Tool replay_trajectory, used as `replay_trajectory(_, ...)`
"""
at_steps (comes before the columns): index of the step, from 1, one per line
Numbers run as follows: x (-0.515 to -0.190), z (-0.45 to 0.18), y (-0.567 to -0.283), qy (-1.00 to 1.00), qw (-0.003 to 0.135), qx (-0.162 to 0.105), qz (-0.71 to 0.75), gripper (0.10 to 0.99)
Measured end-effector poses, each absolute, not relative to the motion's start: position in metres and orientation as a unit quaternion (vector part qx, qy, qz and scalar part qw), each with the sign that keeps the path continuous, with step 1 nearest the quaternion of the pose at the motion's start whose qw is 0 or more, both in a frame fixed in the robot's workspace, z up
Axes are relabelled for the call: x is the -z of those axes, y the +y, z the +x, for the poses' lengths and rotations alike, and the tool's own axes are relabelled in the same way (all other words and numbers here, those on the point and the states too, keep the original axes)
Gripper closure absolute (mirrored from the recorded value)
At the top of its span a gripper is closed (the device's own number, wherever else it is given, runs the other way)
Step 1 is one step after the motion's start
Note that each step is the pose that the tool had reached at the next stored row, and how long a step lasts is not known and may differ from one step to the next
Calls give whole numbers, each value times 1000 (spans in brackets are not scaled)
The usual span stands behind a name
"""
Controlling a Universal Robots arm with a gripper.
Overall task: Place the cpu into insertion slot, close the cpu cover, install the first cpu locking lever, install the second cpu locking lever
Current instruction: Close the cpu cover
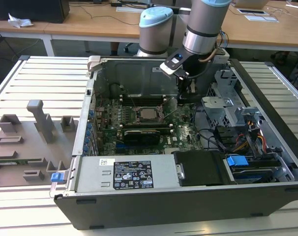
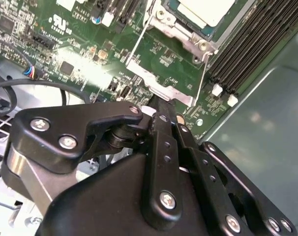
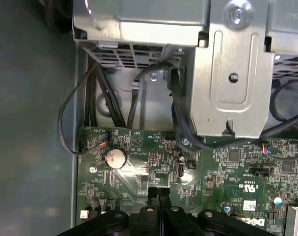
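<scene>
The cpu (image 1: 149,114) (image 2: 208,10) lies pale-faced in the insertion slot (image 2: 176,27), amid green board inside the open computer case. The cpu cover (image 2: 159,84), a thin silvery frame, stands tilted up from the socket, and its end strip is right at my fingertips. My gripper (image 1: 185,96) (image 2: 161,110) (image 3: 159,192) hangs low in the case, on the exterior view's right of the socket. Its black fingers are shut together. Whether they touch the cover cannot be told.
Black memory slots (image 2: 252,44) run beside the socket, and a long black card (image 1: 141,133) lies in front of it. A metal drive cage (image 1: 223,105) (image 3: 232,73) and black cables (image 3: 134,98) crowd the gripper's side. The power supply (image 1: 124,174) fills the front.
</scene>
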State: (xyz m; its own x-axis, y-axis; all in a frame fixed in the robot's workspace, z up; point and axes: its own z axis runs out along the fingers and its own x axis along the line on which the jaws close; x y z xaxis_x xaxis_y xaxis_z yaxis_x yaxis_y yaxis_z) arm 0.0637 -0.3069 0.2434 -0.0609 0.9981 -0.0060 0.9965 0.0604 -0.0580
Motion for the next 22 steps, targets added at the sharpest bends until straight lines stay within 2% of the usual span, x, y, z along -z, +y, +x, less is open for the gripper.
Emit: replay_trajectory(22,-243,46,-307,-728,18,-23,-685,976)
